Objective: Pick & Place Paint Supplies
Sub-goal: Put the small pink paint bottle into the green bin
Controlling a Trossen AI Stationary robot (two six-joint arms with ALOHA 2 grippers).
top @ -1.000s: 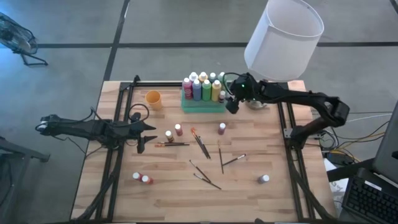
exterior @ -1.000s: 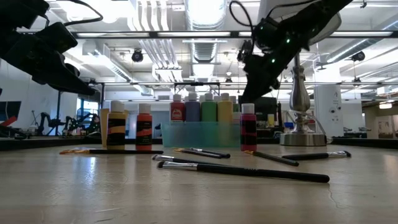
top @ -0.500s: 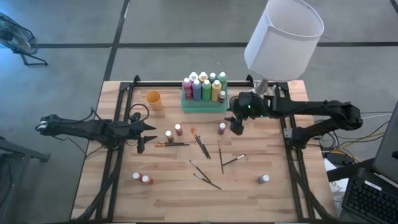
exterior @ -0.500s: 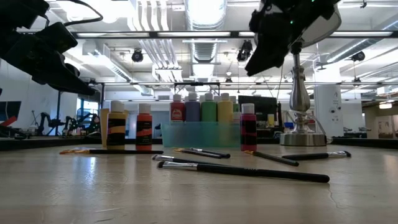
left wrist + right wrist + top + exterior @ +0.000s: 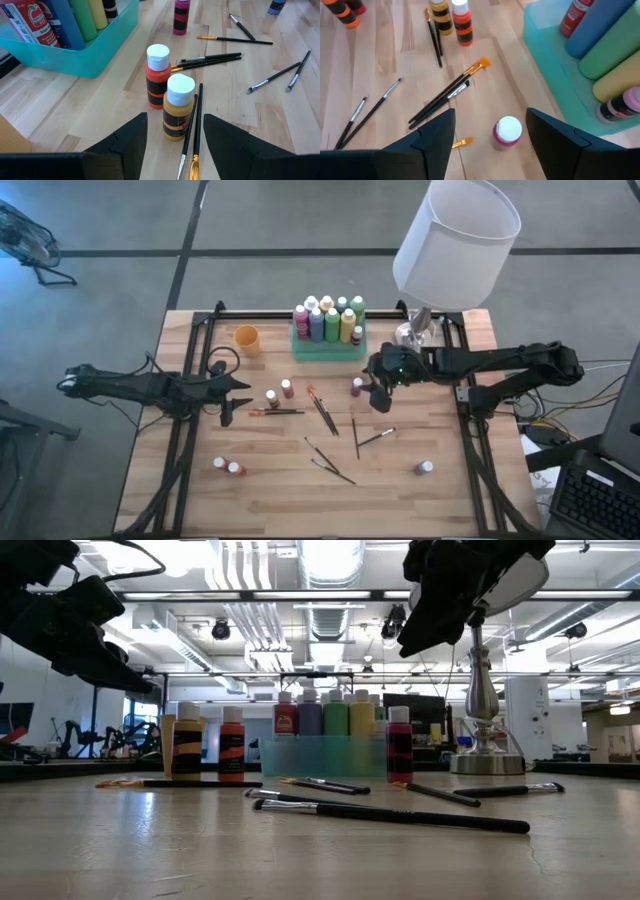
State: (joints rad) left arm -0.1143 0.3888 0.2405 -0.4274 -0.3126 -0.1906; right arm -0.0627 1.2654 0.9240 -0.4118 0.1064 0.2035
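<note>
Right gripper (image 5: 380, 396) has swung from the green tray (image 5: 328, 348) out over the table; jaws wide apart, empty, magenta bottle (image 5: 507, 132) with pale cap upright between them below. Left gripper (image 5: 232, 402) parted, empty; red bottle (image 5: 157, 76) and ochre bottle (image 5: 178, 106) just ahead, close together. Three loose bottles elsewhere, seven brushes.

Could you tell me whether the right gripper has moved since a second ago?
Yes. In the high view the right gripper has left the green tray and now hangs over the magenta bottle.

Paint bottles (image 5: 322, 720) fill a green tray (image 5: 322, 754); dark paintbrushes (image 5: 390, 815) lie in front.
</note>
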